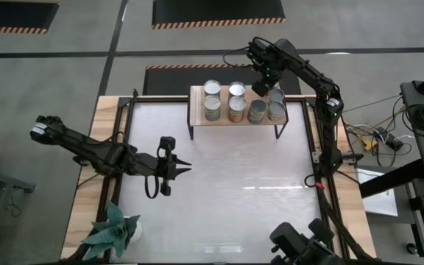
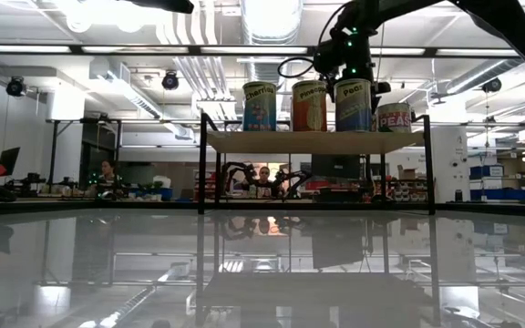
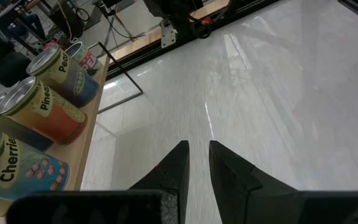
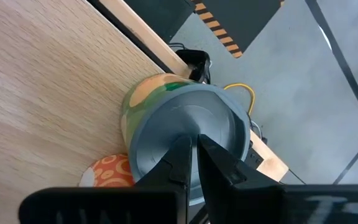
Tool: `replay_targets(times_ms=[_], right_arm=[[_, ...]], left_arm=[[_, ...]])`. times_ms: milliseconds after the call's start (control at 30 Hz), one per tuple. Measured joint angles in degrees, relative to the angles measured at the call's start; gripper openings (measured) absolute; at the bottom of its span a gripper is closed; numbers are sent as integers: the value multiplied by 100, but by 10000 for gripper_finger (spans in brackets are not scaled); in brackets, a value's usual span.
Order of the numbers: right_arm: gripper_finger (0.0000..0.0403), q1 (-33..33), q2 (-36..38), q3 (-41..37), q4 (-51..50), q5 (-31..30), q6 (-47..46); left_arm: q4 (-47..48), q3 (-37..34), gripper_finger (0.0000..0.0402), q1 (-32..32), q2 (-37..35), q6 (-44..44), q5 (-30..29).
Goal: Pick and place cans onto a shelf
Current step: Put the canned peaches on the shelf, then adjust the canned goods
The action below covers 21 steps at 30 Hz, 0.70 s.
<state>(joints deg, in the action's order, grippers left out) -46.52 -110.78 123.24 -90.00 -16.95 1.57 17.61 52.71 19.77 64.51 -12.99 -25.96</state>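
High view: my right gripper (image 1: 265,82) sits over the back right part of the shelf (image 1: 197,118), by the rear can there. My left gripper (image 1: 183,168) is parked high over the white table (image 1: 256,191), mid-left, well apart from the shelf. The shelf is a light-wood board on thin black legs at the table's far edge. I count approx six cans (image 1: 212,107) w/ silvery tops in plain sight, in two rows; a seventh shows partly past my right gripper. A teal spiky plant (image 1: 112,230) stands at the near left corner.

Low view: four cans (image 2: 259,106) show upright on the board, labels blue, orange, green-blue, and a shorter one reading PEAS. My right arm comes down behind them.

Left wrist view: my left fingers (image 3: 178,163) are closed nearly tip to tip, nothing between them. Cans (image 3: 45,115) w/ Cherries, Pineapple and Peas labels line the shelf edge.

Right wrist view: my right fingers (image 4: 178,155) are closed w/ just a slit between, over the grey lid of a green-orange can (image 4: 185,134) standing on the wood; no grip on it. An orange-patterned can (image 4: 107,173) is just beside it.
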Motion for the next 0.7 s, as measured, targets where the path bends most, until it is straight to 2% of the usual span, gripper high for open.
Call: replay_targets(times_ms=[700], right_arm=[[18,1,68,147,-5,-87,147]], left_arm=[[-2,0,44,0,2,0,0]])
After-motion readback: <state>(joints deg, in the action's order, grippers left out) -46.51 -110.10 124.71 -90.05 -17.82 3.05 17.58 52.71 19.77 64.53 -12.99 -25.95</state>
